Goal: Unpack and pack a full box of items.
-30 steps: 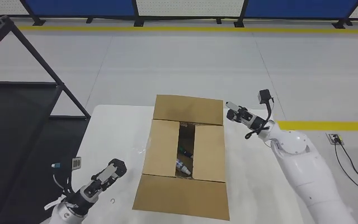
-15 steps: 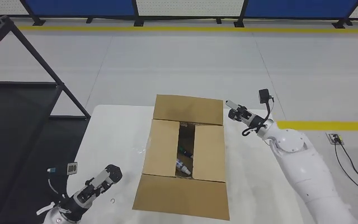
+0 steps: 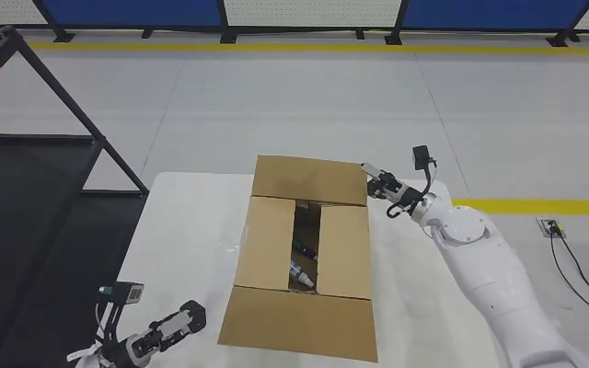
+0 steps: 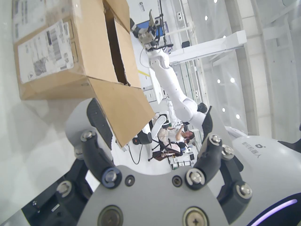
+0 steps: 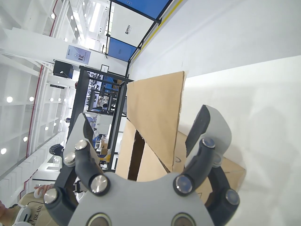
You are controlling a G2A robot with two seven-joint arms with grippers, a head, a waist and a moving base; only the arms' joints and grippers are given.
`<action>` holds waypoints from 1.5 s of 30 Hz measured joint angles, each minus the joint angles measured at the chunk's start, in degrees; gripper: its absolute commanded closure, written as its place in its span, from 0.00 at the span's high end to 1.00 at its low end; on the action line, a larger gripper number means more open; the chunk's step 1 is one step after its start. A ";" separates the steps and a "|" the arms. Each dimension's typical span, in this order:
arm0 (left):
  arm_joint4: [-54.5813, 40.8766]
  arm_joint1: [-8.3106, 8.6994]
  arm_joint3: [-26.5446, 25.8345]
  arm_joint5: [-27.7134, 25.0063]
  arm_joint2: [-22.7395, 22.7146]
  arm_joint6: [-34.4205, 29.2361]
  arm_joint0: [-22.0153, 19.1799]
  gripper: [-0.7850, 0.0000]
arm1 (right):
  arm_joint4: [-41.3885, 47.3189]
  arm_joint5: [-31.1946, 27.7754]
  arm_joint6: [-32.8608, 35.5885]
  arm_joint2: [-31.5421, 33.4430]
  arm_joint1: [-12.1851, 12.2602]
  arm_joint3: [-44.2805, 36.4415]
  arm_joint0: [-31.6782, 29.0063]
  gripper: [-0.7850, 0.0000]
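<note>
A white bench [image 3: 184, 230] stands on a pale grey floor [image 3: 276, 101], with a yellow line [image 3: 276, 46] and blue panels [image 3: 129, 11] behind. We see the cardboard box [image 3: 276, 248] in the middle of the bench. Its far flap [image 3: 311, 178] and near flap are folded outward, and its two side flaps lie nearly shut, with small items [image 3: 300, 270] showing in the gap between them. The right jaws stand wide at the far flap's right corner, gripping nothing. The left jaws, also wide and empty, sit low near the box's near left corner.
</note>
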 measured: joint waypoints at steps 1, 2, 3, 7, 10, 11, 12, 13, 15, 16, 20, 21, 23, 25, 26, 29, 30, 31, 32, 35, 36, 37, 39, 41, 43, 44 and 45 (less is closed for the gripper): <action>0.07 0.10 0.05 0.16 0.02 -0.93 0.07 1.00 | 1.08 -0.79 0.97 -0.10 -0.29 0.92 0.42 1.00; 0.17 0.24 0.10 0.39 0.10 -1.98 0.09 1.00 | 2.23 -1.79 2.12 -0.19 -0.59 2.19 1.01 1.00; 0.25 0.33 0.11 0.65 0.25 -2.77 0.09 1.00 | 2.77 -2.39 2.72 -0.27 -0.79 3.13 1.47 1.00; 1.40 0.69 -0.07 1.26 1.22 -4.89 -0.20 1.00 | 4.34 -5.32 3.48 -0.20 -1.48 6.06 2.99 1.00; 2.53 0.80 -0.20 1.28 2.38 -3.91 -0.68 1.00 | 5.25 -7.65 3.95 0.33 -1.64 7.21 3.59 1.00; 2.67 0.85 -0.35 1.30 2.89 -3.88 -0.90 1.00 | 5.78 -8.51 4.77 0.64 -1.62 7.43 3.74 1.00; 2.73 0.89 -0.42 1.30 3.22 -3.93 -1.07 1.00 | 6.26 -9.14 5.49 0.91 -1.58 7.51 3.81 1.00; 2.74 0.93 -0.49 1.29 3.52 -3.94 -1.23 1.00 | 6.68 -9.74 6.25 1.17 -1.53 7.52 3.86 1.00; 2.70 1.03 -0.61 1.28 4.14 -3.83 -1.61 1.00 | 7.47 -11.02 8.08 1.75 -1.36 7.19 3.84 1.00; 2.68 1.07 -0.63 1.27 4.34 -3.70 -1.74 1.00 | 7.84 -11.45 8.88 2.00 -1.28 6.96 3.75 1.00; 1.93 1.22 -0.67 0.74 4.76 -2.73 -2.23 1.00 | 8.99 -12.85 11.35 3.22 -0.81 5.60 3.15 1.00; 1.66 1.25 -0.68 0.64 4.79 -2.50 -2.31 1.00 | 9.14 -13.14 11.63 3.51 -0.69 5.21 3.01 1.00; 1.15 1.32 -0.79 0.47 4.86 -1.94 -2.50 1.00 | 9.83 -13.77 12.63 4.23 -0.41 4.01 2.49 1.00; 0.59 1.36 -0.92 0.29 5.04 -1.36 -2.68 1.00 | 10.45 -14.16 13.82 4.85 -0.13 2.80 2.00 1.00; 0.09 1.37 -1.02 0.16 5.20 -0.87 -2.85 1.00 | 11.04 -14.45 14.99 5.23 0.04 1.77 1.58 1.00; -1.03 1.34 -1.35 -0.29 5.69 1.28 -3.55 1.00 | 12.58 -14.89 18.86 6.07 0.53 -1.18 0.38 1.00; -1.27 1.31 -1.49 -0.33 5.90 2.24 -3.80 1.00 | 13.09 -14.90 20.20 6.34 0.69 -2.09 0.00 1.00; -1.46 1.27 -1.71 -0.34 6.17 3.30 -4.09 1.00 | 13.59 -14.89 21.48 6.63 0.86 -2.99 -0.39 1.00; -1.77 1.21 -2.07 -0.37 6.65 4.61 -4.48 1.00 | 14.30 -14.75 23.07 7.03 1.09 -4.25 -0.95 1.00; -2.46 1.08 -3.10 -0.24 7.94 7.62 -5.65 1.00 | 15.00 -14.02 26.57 7.96 1.75 -7.67 -2.38 1.00; -2.52 1.04 -3.40 -0.13 8.37 8.55 -6.08 1.00 | 14.86 -13.57 27.33 8.20 1.97 -8.82 -2.84 1.00; -2.42 0.99 -3.66 0.05 8.76 9.62 -6.55 1.00 | 14.62 -13.08 27.90 8.43 2.19 -10.06 -3.36 1.00; -1.36 0.89 -4.20 0.63 9.75 12.42 -7.76 1.00 | 14.26 -11.96 28.96 8.98 2.70 -13.27 -4.80 1.00; 0.03 0.79 -4.63 1.47 11.03 15.00 -9.04 1.00 | 14.22 -10.87 30.03 9.74 3.26 -16.62 -6.46 1.00; 1.54 0.73 -4.88 2.24 12.21 16.74 -10.20 1.00 | 14.19 -9.93 30.96 10.51 3.75 -19.34 -7.94 1.00; 2.75 0.68 -4.95 2.67 13.03 17.83 -10.94 1.00 | 13.95 -9.15 31.49 11.04 4.06 -20.94 -8.87 1.00; 3.54 0.64 -4.92 2.99 13.67 18.66 -11.45 1.00 | 13.67 -8.52 31.67 11.43 4.28 -22.10 -9.51 1.00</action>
